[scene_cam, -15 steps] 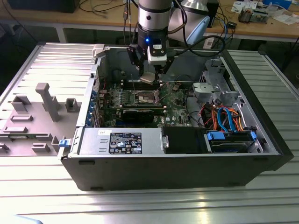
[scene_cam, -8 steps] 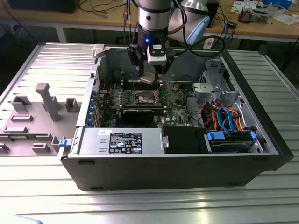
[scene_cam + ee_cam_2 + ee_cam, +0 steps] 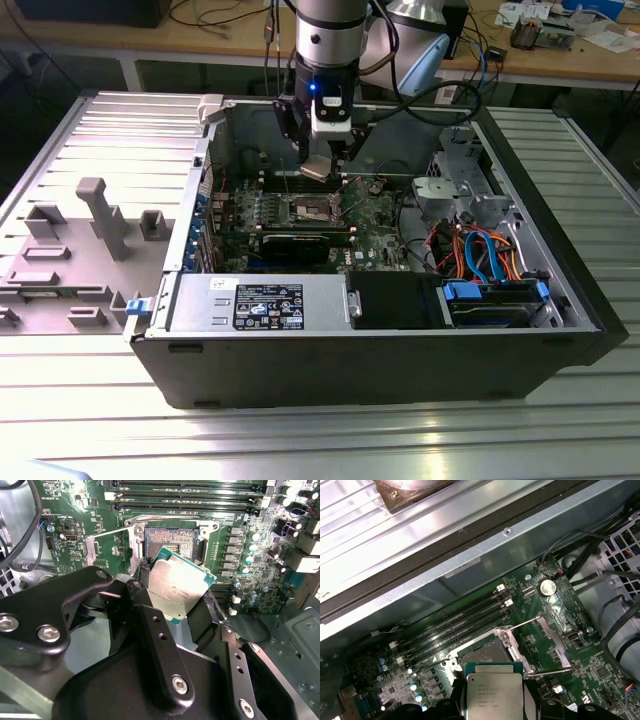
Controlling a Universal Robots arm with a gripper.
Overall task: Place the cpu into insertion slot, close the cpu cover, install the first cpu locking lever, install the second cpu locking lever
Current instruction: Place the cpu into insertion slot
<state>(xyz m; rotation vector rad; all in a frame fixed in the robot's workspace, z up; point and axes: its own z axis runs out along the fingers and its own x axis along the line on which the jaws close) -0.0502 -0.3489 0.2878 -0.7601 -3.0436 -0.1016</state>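
The end effector point(image 3: 176, 589) is closed on the cpu point(image 3: 182, 580), its two black fingers point(image 3: 150, 615) pressing opposite edges of the chip, silvery top facing up. In both wrist views the cpu point(image 3: 494, 692) hangs above the insertion slot point(image 3: 487, 654), not touching it and not yet seated. The slot's contact field point(image 3: 170, 542) lies uncovered. Two thin metal locking levers point(image 3: 540, 621) stick out from the socket rim, unlatched. Long black memory slots point(image 3: 455, 625) run just beside the socket. The motherboard sits inside an open computer case point(image 3: 350, 370) on the counter point(image 3: 80, 400).
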